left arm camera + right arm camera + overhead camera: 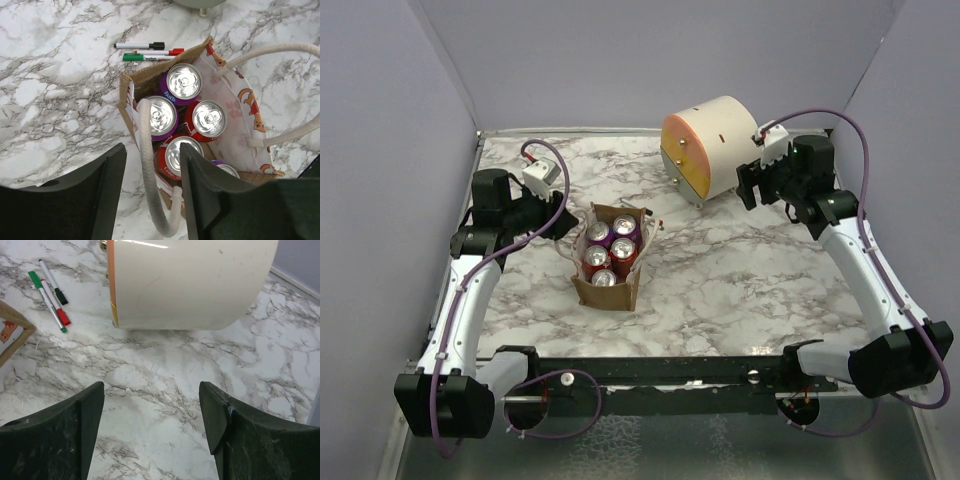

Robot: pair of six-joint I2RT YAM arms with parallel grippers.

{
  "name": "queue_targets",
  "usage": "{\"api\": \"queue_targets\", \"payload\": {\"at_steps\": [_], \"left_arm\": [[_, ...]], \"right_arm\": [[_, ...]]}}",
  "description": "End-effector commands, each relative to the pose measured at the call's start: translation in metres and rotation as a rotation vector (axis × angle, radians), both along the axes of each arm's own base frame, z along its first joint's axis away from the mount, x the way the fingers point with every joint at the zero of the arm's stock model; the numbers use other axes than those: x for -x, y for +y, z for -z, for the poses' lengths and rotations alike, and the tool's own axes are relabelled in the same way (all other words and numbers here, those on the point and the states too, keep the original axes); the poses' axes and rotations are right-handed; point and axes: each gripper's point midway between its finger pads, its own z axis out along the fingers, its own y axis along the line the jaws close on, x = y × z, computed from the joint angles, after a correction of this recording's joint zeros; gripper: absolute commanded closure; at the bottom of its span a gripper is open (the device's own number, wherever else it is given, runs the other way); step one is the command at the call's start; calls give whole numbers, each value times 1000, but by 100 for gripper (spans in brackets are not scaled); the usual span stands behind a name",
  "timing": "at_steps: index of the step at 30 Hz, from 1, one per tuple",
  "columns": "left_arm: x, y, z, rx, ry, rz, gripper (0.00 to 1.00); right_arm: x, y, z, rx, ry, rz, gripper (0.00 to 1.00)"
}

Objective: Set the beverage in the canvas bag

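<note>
Left jaws part open, gripping nothing, with the white handle (146,165) running between them, not pinched. Right jaws wide and empty over the bench (165,390) by the drum (190,285). Cans (184,82) sit upright inside the bag (231,117) mid-bench, so looks basically done. I'd lift the left arm straight up — don't snag that loop.

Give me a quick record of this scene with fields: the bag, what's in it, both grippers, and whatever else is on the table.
bag: canvas bag, upright on the marble table, mouth open
contents: at least five cans, upright, purple and red
drum: cream-and-orange drum, on its side, behind the bag
markers: three markers, side by side next to the bag
left gripper: left gripper open, above the bag, one white handle running between its fingers
right gripper: right gripper open, empty, over bare marble near the drum
</note>
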Motion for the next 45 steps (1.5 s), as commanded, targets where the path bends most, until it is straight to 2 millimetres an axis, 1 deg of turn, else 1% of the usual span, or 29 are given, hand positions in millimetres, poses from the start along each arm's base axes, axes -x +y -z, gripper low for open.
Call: {"api": "queue_targets", "payload": {"at_steps": [1,3,5,8,9,10,16,20,22,24,29,34,37,41,45], "left_arm": [[-6,6,-10,-28,-14,-20,44],[-8,9,-13,-47,-19,-26,33],[-12,14,-16,-74,-27,-46,22],[-20,24,-27,-133,-74,-81,3],[-23,29,-31,-158,-95,-100,1],[-28,37,-38,-187,-127,-132,1],[-53,72,-74,-278,-273,-330,1],[-67,84,-92,-297,-338,-406,1],[-73,89,-96,-292,-360,-447,1],[-76,90,-100,-272,-388,-472,1],[-76,84,-102,-194,-407,-473,1],[-71,88,-103,-173,-415,-493,1],[-65,92,-106,-153,-427,-531,1],[-58,97,-119,-129,-457,-574,1],[-49,93,-126,-115,-468,-556,1]], "right_arm": [[8,-7,-6,-33,-40,16,22],[9,-9,-1,-23,-31,23,20],[8,-11,-1,-17,-31,29,18],[6,-14,-2,-10,-32,50,10],[5,-17,-3,-7,-33,64,5],[4,-20,-4,-2,-39,79,0],[-3,-42,-9,25,-56,178,1],[-5,-51,-12,29,-91,212,1],[-4,-56,-13,25,-119,240,1],[-2,-60,-19,13,-163,266,1],[13,-68,-41,-9,-274,282,1],[20,-75,-55,-8,-310,297,1],[24,-74,-60,-13,-319,290,1],[31,-74,-72,-19,-340,282,0],[41,-76,-81,-22,-358,286,1]]}}
